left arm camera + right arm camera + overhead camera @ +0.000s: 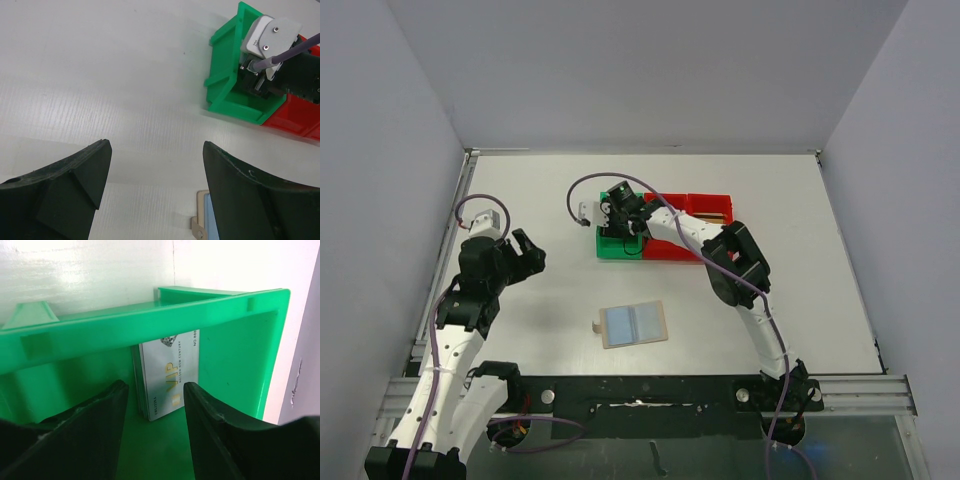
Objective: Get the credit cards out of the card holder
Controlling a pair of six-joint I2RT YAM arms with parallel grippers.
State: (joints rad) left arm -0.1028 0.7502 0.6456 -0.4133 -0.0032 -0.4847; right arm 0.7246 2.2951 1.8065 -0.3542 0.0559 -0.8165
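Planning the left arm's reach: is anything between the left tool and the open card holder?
Nothing visible does. Only bare table lies between the left tool and the card holder; the green bin sits farther back, off that line.

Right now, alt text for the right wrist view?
A silver-grey credit card marked VIP sits inside the green bin, framed by the open right gripper. White table shows beyond the bin.

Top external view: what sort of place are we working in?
Probably a lab robot test cell, not a home or shop: blank grey panels wall in a plain white table, and the only props are a green bin, red bins and an open card holder.
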